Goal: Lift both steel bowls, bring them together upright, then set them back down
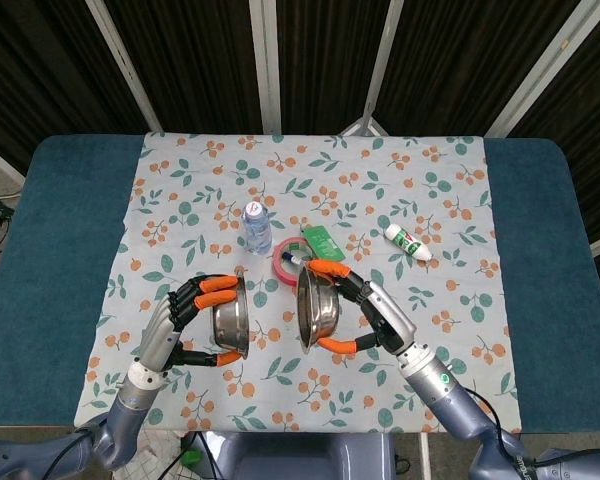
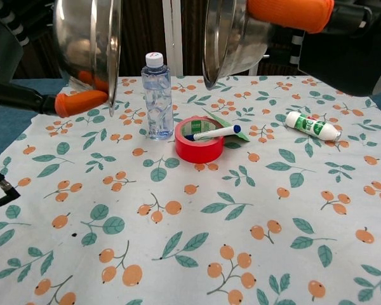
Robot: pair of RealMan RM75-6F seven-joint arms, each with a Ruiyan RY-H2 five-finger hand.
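Note:
Two steel bowls hang in the air above the near half of the floral cloth, tipped on their sides with the open mouths facing each other and a clear gap between them. My left hand grips the left bowl with orange fingertips over its rim. My right hand grips the right bowl the same way; in the chest view only part of this hand shows, at the top edge.
A small water bottle stands behind the bowls. A red tape roll with a blue-capped marker across it lies beside a green packet. A white tube lies to the right.

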